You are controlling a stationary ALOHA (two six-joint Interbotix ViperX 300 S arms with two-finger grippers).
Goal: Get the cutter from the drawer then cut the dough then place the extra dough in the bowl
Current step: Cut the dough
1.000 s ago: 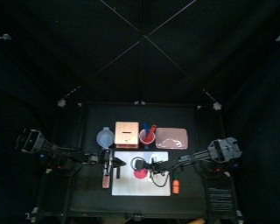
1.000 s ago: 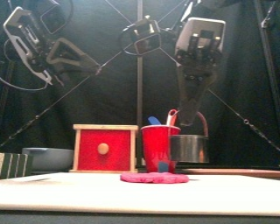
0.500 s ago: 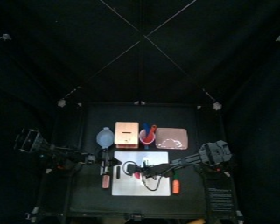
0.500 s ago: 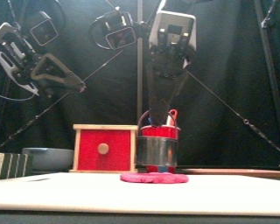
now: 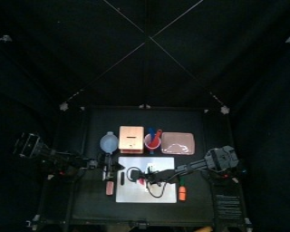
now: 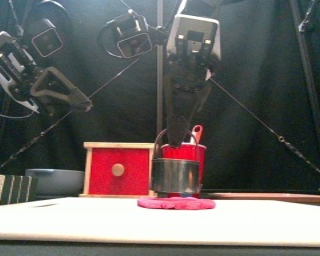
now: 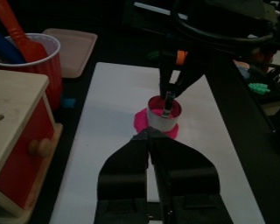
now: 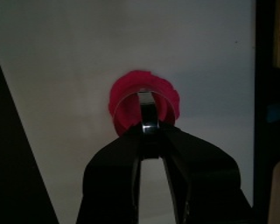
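1. Nearest me, the white cutting board [image 7: 113,96] lies on the worktop [image 5: 99,118]. An orange toy [image 5: 180,192] lies by its front right corner.
2. The pink dough [image 6: 176,202] lies flat on the board. The round metal cutter [image 6: 179,177] hangs upright just above it.
3. My right pincer [image 8: 146,129] reaches down from above and is clamped on the cutter's wire handle, over the middle of the dough.
4. My left pincer [image 7: 166,149] hangs over the board's left part. Its jaws are together and grip nothing. It points toward the dough and is well apart from it.
5. Just behind the cutter stands the red cup [image 6: 190,152], with a blue knife [image 7: 4,35] and a red knife [image 6: 196,133] in it.
6. Left of the cup is the wooden box [image 6: 119,170] with its red drawer front, and left of that the blue-grey bowl [image 6: 53,180].
7. The pink tray [image 5: 178,142] lies right of the cup, in the same back row.
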